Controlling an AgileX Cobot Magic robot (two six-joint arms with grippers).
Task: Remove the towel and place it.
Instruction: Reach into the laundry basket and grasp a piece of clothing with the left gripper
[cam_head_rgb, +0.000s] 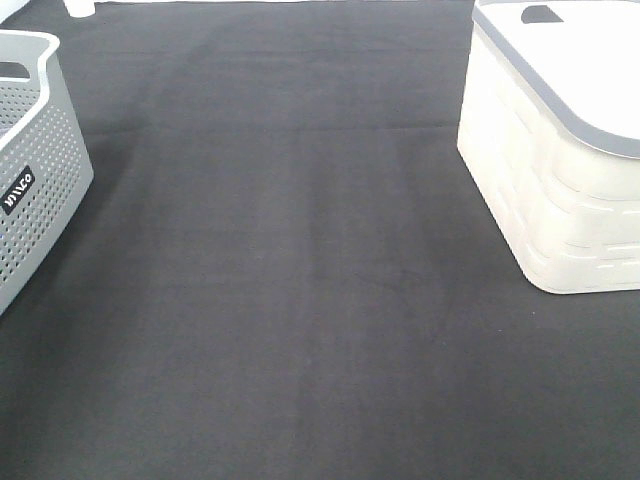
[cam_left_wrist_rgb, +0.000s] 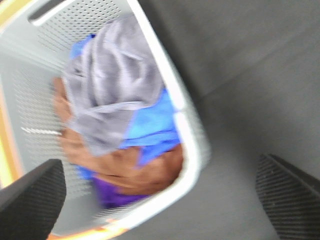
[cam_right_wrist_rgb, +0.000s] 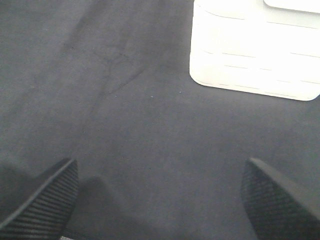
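Lying on top of the heap in the basket (cam_left_wrist_rgb: 192, 145), the towel (cam_left_wrist_rgb: 107, 85) is bunched in soft folds, its grey-lavender cloth draped over a blue cloth (cam_left_wrist_rgb: 152, 122), with a brown cloth (cam_left_wrist_rgb: 130, 170) and a purple cloth (cam_left_wrist_rgb: 117, 195) below it; one fold reaches up close to the basket's white rim. The left wrist picture is blurred, so the towel's tag and stitching cannot be made out. The left pincer (cam_left_wrist_rgb: 159, 162) hangs over the basket's rim with its ribbed fingers (cam_left_wrist_rgb: 35, 200) spread wide, one over the inside of the basket and one over the black covering outside, touching nothing. The right pincer (cam_right_wrist_rgb: 161, 162) is likewise spread wide and holds nothing, hovering over bare black covering with the white bin (cam_right_wrist_rgb: 250, 65) near it. In the high view the basket stands at the left edge of the surface (cam_head_rgb: 300, 250), cut by the frame, and the bin stands at the right edge toward the far corner, its grey-rimmed top open. Between them runs a broad, flat stretch of black covering from the far edge to the near edge, faintly creased, and the two containers stand well apart.
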